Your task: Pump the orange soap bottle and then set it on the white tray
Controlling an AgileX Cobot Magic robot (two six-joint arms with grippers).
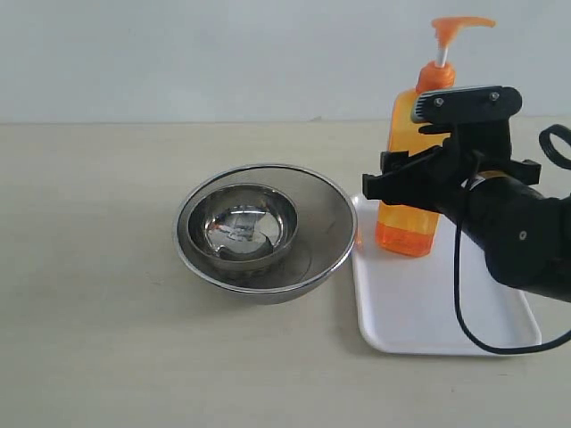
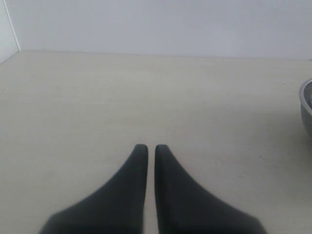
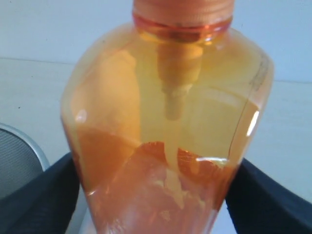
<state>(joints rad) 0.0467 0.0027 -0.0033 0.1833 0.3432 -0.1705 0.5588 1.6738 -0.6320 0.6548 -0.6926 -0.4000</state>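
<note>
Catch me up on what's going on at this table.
The right gripper has its jaws against both sides of the orange soap bottle, which stands upright near a corner of the white tray. The left gripper is shut on nothing, out over the bare table. Two steel bowls, the smaller nested inside the larger, sit right beside the tray.

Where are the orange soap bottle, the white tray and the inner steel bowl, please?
orange soap bottle (image 1: 406,234), exterior view, lower body.
white tray (image 1: 419,312), exterior view, bare floor.
inner steel bowl (image 1: 239,230), exterior view, its bottom.
</note>
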